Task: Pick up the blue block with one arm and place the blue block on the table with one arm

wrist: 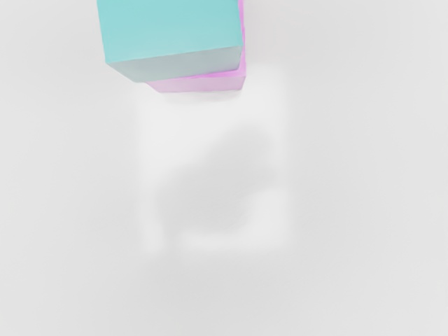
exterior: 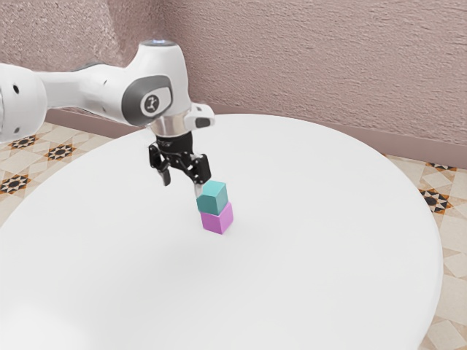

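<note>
The exterior view shows a round white table (exterior: pixel 321 226) with a smooth, plain top, its curved edge running round in front of a rough, pinkish-brown wall (exterior: pixel 314 58). Along the foot of the wall runs a skirting board (exterior: pixel 419 149) of a similar dusky tone, and below it lies a floor (exterior: pixel 14 184) of cream tiles patterned with dark and rust-coloured stars. The white arm (exterior: pixel 84 91) reaches in over the table from the exterior view's left, its hand pointing down.

The black gripper (exterior: pixel 182 187) is parted wide, its two fingers (exterior: pixel 166 177) standing well apart with an empty gap between them — it has hold of nothing. One fingertip is right by the upper edge of the blue block (exterior: pixel 212 198); whether it touches, I cannot tell.

The blue block, more teal than pure blue, sits on top of the purple block (exterior: pixel 217 221), which rests on the table. The wrist view shows the pair from above, the blue block turned slightly askew — a strip of purple shows beyond its sides. Beside them on the white tabletop lies a soft grey shadow (wrist: pixel 217 189) within a paler, square-edged patch.
</note>
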Available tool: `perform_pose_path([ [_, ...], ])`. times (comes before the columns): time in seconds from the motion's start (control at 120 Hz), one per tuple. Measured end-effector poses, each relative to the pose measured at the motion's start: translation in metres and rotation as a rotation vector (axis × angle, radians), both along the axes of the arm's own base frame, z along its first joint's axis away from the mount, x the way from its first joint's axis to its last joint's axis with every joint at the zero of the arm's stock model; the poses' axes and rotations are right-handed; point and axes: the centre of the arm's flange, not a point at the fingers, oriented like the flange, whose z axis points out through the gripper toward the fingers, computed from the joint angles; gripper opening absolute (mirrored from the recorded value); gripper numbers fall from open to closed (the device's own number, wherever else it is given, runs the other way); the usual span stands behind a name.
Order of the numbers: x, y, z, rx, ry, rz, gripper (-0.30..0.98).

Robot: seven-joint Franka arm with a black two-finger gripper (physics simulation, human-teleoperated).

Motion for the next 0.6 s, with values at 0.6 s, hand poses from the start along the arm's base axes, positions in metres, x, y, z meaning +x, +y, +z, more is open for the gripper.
perform_pose_path([
  [0.6,0.069,-0.001,-0.034,-0.021,-0.025,-0.008,0.69],
])
